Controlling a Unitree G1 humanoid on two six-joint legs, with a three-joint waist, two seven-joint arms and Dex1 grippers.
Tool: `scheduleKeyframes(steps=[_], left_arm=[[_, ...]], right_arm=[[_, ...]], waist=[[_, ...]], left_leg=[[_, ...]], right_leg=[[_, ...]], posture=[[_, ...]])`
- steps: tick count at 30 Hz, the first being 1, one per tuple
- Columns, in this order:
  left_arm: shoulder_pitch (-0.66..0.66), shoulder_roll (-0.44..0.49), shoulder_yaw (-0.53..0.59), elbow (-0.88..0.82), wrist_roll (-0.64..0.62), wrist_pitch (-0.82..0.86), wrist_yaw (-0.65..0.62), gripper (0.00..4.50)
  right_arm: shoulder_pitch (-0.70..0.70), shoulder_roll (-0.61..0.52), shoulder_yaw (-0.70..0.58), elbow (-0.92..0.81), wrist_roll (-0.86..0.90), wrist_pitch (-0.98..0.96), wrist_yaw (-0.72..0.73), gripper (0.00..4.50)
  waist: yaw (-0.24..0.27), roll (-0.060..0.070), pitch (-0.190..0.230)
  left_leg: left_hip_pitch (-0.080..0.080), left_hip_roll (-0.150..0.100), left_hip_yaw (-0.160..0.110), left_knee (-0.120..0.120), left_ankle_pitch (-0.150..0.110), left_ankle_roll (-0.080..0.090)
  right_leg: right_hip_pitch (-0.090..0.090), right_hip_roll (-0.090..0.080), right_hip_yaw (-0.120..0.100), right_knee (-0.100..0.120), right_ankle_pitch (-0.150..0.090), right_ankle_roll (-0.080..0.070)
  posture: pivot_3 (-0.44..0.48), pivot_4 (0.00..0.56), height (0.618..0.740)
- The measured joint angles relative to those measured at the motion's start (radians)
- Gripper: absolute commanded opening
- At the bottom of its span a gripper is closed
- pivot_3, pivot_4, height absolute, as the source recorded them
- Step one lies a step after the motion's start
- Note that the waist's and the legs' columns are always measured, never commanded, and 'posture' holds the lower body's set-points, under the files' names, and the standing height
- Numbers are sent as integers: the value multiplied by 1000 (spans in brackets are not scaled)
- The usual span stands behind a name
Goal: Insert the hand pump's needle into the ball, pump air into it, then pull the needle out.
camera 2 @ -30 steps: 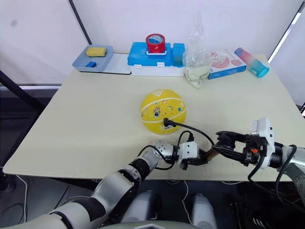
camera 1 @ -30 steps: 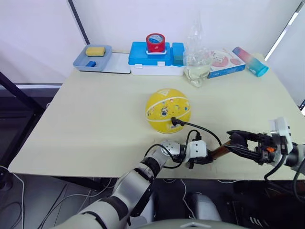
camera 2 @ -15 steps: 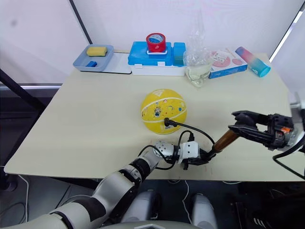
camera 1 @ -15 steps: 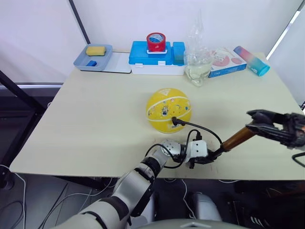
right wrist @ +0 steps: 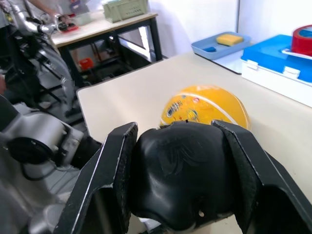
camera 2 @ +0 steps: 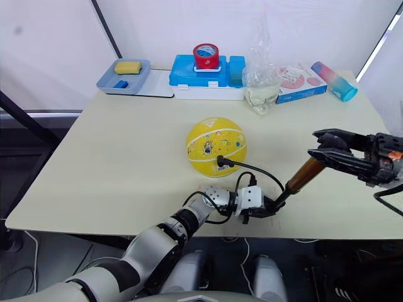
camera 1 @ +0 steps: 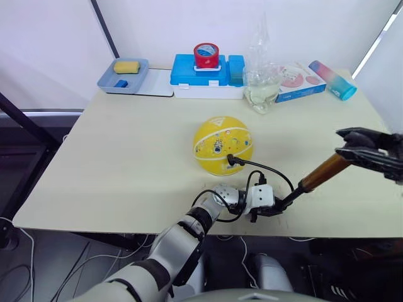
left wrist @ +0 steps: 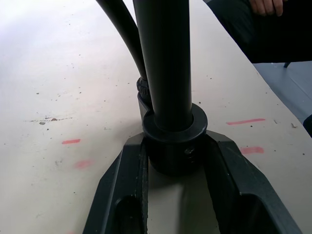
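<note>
Now our left gripper (camera 1: pixel 272 209) clamps the hand pump (camera 1: pixel 315 179) base steady; our right gripper (camera 1: pixel 352 143), away from the ball (camera 1: pixel 221 145), grips its handle for pumping.

Bright, even, soft-shadowed daylight

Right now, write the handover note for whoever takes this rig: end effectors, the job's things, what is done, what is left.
Left end effector: shut on the hand pump's black base cap, pinned at the table's near edge.
Right end effector: shut on the pump handle, out to the right with the rod extended.
The ball sits mid-table and looks round; the hose arcs from the pump base to the needle, seated in the ball's near side.
Done: needle inserted, pumping under way.
Left: push the handle in, finish pumping, pull the needle out.
</note>
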Motion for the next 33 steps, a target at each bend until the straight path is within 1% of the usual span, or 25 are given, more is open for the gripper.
scheduleKeyframes(steps=[4, 10, 13, 17, 20, 21, 25, 33], left_arm=[[0, -1, 0, 0, 0, 0, 0, 1135], [0, 0, -1, -2, 1, 0, 0, 1134], [1, 1, -2, -2, 1, -1, 0, 1134], [2, 3, -3, -2, 1, -1, 0, 1134], [2, 2, -3, -3, 1, -3, 0, 1134], [2, 2, -3, -4, 1, -3, 0, 1134], [2, 3, -3, -4, 1, -3, 2, 1133], [2, 3, -3, -4, 1, -3, 2, 1133]], right_arm=[[51, 84, 102, 0, -113, -101, 17, 1922], [112, 166, 278, 33, -319, -283, 37, 1922], [123, 175, 311, 67, -370, -330, 47, 1922], [118, 176, 310, 68, -376, -335, 61, 1922], [96, 164, 285, 71, -312, -264, 50, 1922], [85, 143, 259, 70, -277, -232, 49, 1922], [29, 50, 140, 50, -127, -114, 49, 1922], [-62, -70, -29, 56, 66, 52, 17, 1922]], waist=[[-1, 0, 0], [-1, -1, -1], [-1, -1, -1], [-1, -1, -1], [0, 1, 0], [0, 3, 1], [0, 3, 1], [0, 3, 1]], left_leg=[[1, 0, 0, 0, 0, 0], [1, 0, 0, 0, 0, 0], [1, 0, 1, 0, 0, 0], [1, 0, 1, 0, 0, 0], [0, 0, 1, 0, 0, 0], [0, 0, 1, 0, 0, 0], [0, 0, 0, 0, 0, 0], [0, 0, 0, 0, 0, 0]], right_leg=[[0, 0, 0, 0, 0, 0], [1, 0, 0, 0, 0, 0], [0, 0, 0, 0, 0, 0], [0, 0, 0, 0, 0, 0], [0, 0, 0, 0, 2, -3], [0, -1, 0, 0, 2, -3], [0, 0, 0, 0, 2, -3], [0, 0, 0, 0, 2, -3]], posture=[[0, 150, 739], [0, 150, 739], [0, 150, 739], [0, 150, 739], [0, 150, 739], [0, 150, 739], [0, 150, 739], [0, 150, 739]])
